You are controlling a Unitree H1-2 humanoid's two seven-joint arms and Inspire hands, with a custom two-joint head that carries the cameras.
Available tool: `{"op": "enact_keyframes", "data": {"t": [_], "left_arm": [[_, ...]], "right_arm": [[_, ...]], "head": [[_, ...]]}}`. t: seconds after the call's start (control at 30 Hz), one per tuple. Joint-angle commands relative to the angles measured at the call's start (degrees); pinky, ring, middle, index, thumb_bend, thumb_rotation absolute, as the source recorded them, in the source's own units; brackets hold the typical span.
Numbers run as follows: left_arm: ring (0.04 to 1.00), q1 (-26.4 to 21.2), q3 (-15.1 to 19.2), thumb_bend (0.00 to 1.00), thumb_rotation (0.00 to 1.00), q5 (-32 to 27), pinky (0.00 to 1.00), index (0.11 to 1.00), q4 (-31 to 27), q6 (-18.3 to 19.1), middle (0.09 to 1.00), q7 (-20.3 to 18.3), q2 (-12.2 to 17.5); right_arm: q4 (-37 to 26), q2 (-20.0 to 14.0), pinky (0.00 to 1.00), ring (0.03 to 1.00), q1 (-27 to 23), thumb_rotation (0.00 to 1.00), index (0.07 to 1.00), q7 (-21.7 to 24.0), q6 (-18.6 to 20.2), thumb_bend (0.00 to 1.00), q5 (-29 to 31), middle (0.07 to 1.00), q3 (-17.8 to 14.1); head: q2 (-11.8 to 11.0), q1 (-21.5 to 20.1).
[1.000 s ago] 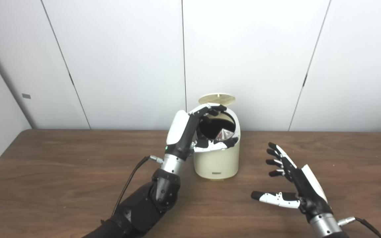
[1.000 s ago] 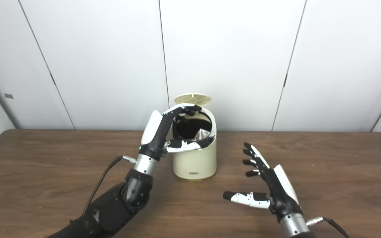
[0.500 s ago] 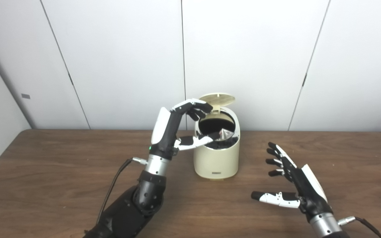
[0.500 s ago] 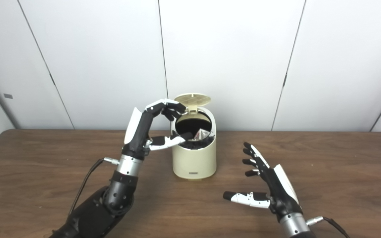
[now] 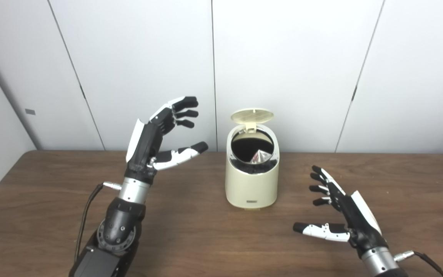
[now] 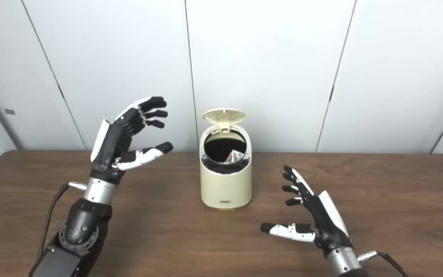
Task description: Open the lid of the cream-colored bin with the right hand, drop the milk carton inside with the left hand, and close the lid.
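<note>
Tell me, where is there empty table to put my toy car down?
Bare wood lies between the raised left hand and the cream-colored bin, and along the front edge of the table. The far right side beyond the right hand is bare too. It is tightest between the bin and the right hand.

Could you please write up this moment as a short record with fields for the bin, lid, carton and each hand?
bin: cream-colored bin, upright on the wooden table
lid: lid tipped up at the back, mouth uncovered
milk carton: milk carton inside the bin, only a corner showing
left hand: left hand raised left of the bin, open, empty
right hand: right hand low over the table right of the bin, open, empty
remaining step: close the lid
</note>
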Motion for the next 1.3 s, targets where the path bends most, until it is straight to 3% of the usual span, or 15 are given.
{"op": "enact_keyframes", "data": {"t": [0.0, 0.23, 0.5, 0.67, 0.97, 1.2, 1.27], "left_arm": [[0.687, 0.0, 2.4, 0.7, 0.18, -0.1, 0.57, 0.804, -3.4, 2.6, 0.764, -1.1, -0.4], [0.654, 6.0, 7.3, 0.7, 0.22, 1.5, 0.52, 0.799, -8.8, 12.5, 0.733, -2.8, -3.0], [0.673, 10.6, 10.2, 0.72, 0.22, 0.6, 0.54, 0.783, -10.1, 15.9, 0.75, -6.2, -4.6], [0.644, 13.0, 11.3, 0.75, 0.2, -1.1, 0.52, 0.72, -11.3, 20.9, 0.697, -9.2, -4.3], [0.654, 15.6, 11.8, 0.75, 0.21, -0.7, 0.53, 0.782, -8.4, 19.2, 0.74, -13.4, -4.3], [0.641, 16.4, 11.3, 0.72, 0.17, 1.7, 0.51, 0.791, -4.9, 12.4, 0.744, -15.2, -4.4], [0.642, 16.6, 11.2, 0.69, 0.13, 1.9, 0.52, 0.791, -4.2, 11.1, 0.745, -15.6, -4.5]], "right_arm": [[-1.7, -0.4, 0.68, 0.826, -1.9, 0.32, 0.933, -0.4, -1.6, 0.78, 1.0, 0.904, -0.4], [-1.4, -0.7, 0.69, 0.843, -2.4, 0.31, 0.935, -0.2, -1.9, 0.77, 1.5, 0.905, -0.6], [-1.2, -1.0, 0.68, 0.84, -2.7, 0.33, 0.934, -0.2, -2.5, 0.78, 2.4, 0.9, -0.5], [-1.0, -1.0, 0.69, 0.843, -2.6, 0.34, 0.935, -0.2, -2.4, 0.78, 2.8, 0.902, -0.5], [-1.5, -0.8, 0.69, 0.837, -2.9, 0.32, 0.935, -0.1, -1.9, 0.78, 2.8, 0.904, -0.2], [-0.2, -1.3, 0.72, 0.842, -3.8, 0.35, 0.934, -0.4, -3.6, 0.78, 3.1, 0.899, -0.6], [0.3, -1.4, 0.73, 0.846, -4.6, 0.41, 0.926, -0.5, -4.4, 0.78, 3.6, 0.895, -0.8]], "head": [[0.1, 0.1], [0.2, 0.3], [0.4, 0.4], [0.4, 0.5], [0.5, 0.2], [0.3, 0.1], [0.2, 0.1]]}}
